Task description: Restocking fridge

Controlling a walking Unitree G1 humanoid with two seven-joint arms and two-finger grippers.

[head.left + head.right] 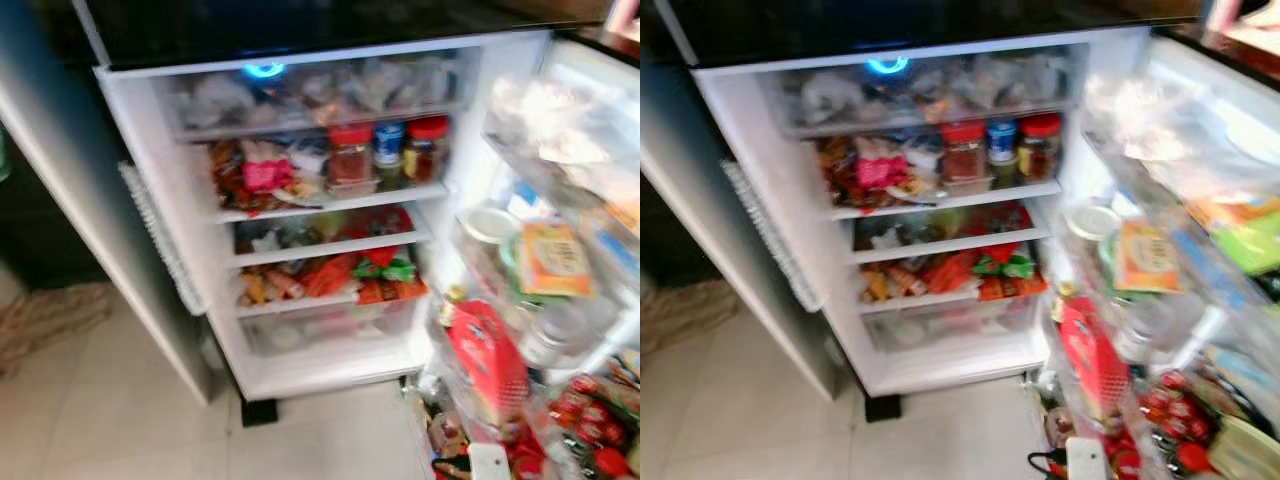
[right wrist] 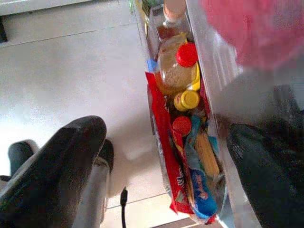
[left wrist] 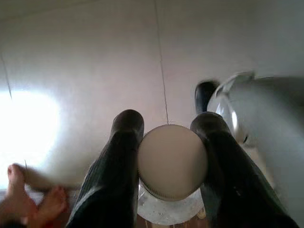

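Note:
The fridge (image 1: 440,200) stands open before me, its shelves packed with packets and with jars (image 1: 350,150) that have red lids. Its door rack (image 1: 470,385) on the right holds a red carton (image 1: 485,355), an orange packet (image 1: 550,258) and bottles. In the left wrist view my left gripper (image 3: 168,121) is shut on a jar with a beige lid (image 3: 172,161), above the tiled floor. In the right wrist view my right gripper (image 2: 166,133) is open above the door's lowest rack, where a red-capped bottle (image 2: 186,54), a yellow-capped one (image 2: 188,99) and a red packet (image 2: 164,137) are.
A grey door panel (image 1: 90,200) angles out at the fridge's left. Pale floor tiles (image 1: 120,400) lie in front, with a rug (image 1: 50,320) at far left. A person's bare toes (image 3: 19,199) are on the floor near my left gripper, across from a grey rounded body (image 3: 266,109).

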